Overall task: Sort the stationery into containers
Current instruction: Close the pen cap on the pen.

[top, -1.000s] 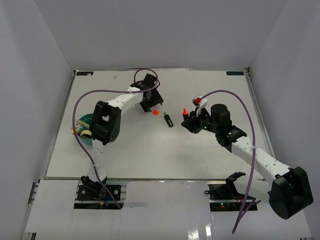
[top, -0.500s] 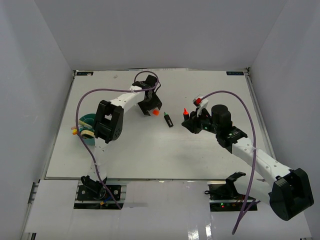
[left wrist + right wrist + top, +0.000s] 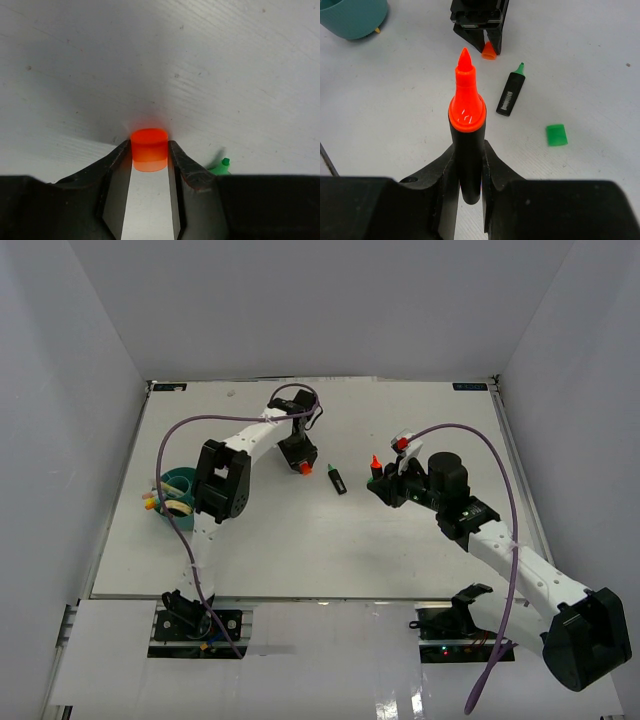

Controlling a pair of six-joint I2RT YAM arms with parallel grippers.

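Note:
A small orange cap [image 3: 149,150] stands on the white table with both jaws of my left gripper [image 3: 149,156] pressed against its sides; from above the cap [image 3: 304,469] shows under the left gripper [image 3: 302,464]. My right gripper [image 3: 468,155] is shut on a black marker [image 3: 467,131] whose bare orange tip points up and away; it hovers right of centre [image 3: 386,486]. A black marker with a green tip [image 3: 337,480] lies between the arms, also seen in the right wrist view [image 3: 511,95]. A loose green cap [image 3: 556,135] lies beside it. The teal tub [image 3: 183,479] sits at the left.
The tub holds several pale items, and a tan loop [image 3: 178,508] lies at its near rim beside the left arm's elbow. Purple cables arc over both arms. White walls close in the table on three sides.
The left gripper has moved down and slightly to the front onto the orange cap and its jaws have closed in on it. The right arm has shifted slightly with its marker.

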